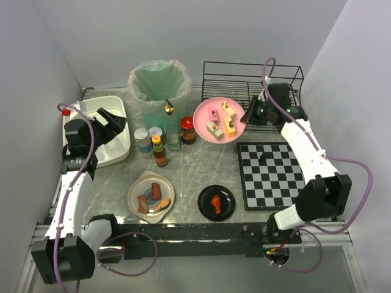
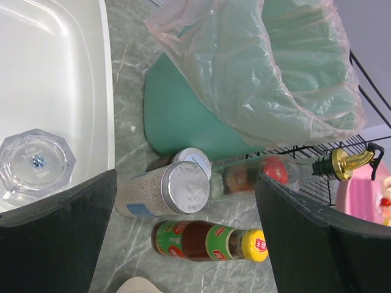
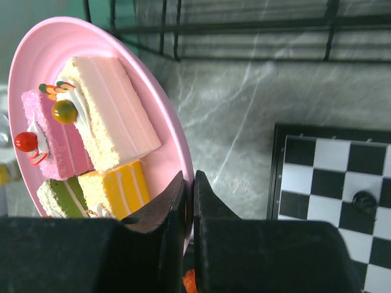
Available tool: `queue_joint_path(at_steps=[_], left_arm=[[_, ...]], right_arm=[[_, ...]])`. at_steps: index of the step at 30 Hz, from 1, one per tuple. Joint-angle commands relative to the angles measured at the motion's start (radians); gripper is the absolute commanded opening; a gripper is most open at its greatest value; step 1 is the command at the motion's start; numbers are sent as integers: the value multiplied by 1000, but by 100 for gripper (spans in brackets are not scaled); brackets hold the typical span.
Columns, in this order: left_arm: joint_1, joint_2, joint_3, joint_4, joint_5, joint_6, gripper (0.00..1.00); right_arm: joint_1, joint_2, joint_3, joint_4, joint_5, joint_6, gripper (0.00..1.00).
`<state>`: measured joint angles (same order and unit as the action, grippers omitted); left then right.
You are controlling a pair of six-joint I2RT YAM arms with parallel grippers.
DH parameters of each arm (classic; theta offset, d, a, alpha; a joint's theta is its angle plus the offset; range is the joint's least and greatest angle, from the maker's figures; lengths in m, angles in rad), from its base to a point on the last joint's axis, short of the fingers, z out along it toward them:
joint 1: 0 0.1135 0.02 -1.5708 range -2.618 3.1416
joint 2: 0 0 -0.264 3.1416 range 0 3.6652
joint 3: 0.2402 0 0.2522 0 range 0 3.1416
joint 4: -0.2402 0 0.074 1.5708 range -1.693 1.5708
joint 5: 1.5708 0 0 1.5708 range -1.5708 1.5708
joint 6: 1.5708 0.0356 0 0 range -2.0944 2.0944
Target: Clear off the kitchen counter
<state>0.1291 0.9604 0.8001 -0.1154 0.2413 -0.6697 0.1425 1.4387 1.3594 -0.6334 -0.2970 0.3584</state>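
Nearest the overhead camera run the arm bases and the metal rail [image 1: 201, 232] fronting the kitchen counter [image 1: 201, 162], whose grey marbled top spreads beneath both arms and carries all items noted below but the pink plate. Near the rail stand a beige dish [image 1: 130, 196] of food scraps and a black plate [image 1: 226, 210] with a drumstick; to the right lies the checkered mat [image 1: 275, 183]; mid-counter, a cluster of bottles and jars [image 1: 157, 143]; at the back, a lined bin [image 1: 160, 79] and a wire rack [image 1: 235, 76]; far left, a white tub [image 1: 119, 154]. Over the tub's right-hand wall hangs the left gripper [image 1: 113, 120], jaws apart and empty. Just in front of the rack, the right gripper [image 1: 249, 115] is clamped on the right-hand rim of a pink plate [image 1: 203, 116]. Left wrist view: fingers wide at either side, a glass dish [image 2: 36, 162] lying in the tub, a sauce bottle [image 2: 208, 241] on bare counter just beside the tub. Right wrist view: both fingers pinched together on the plate's rim, cake slices [image 3: 116, 122] resting on it; the plate is clear of the counter. Judgement: the plate reaches leftward from the right gripper toward the bin, and the rack lies directly behind that gripper, so the right arm is the nearer for the rack, the left for the bin; tilting risks sliding the slices off
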Motion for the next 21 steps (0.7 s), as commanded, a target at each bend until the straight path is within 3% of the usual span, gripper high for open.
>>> queue_joint_path(at_steps=[1, 10, 17, 21], left_arm=[[-2, -5, 13, 39, 29, -4, 99], [0, 1, 14, 39, 35, -4, 99], [0, 6, 19, 39, 47, -4, 99], [0, 8, 14, 40, 52, -7, 99]], right_arm=[[-40, 54, 160, -38, -27, 11, 0], [-58, 248, 541, -184, -21, 25, 0], [-58, 440, 937, -311, -50, 99, 0], [-58, 496, 1031, -293, -73, 166, 0]])
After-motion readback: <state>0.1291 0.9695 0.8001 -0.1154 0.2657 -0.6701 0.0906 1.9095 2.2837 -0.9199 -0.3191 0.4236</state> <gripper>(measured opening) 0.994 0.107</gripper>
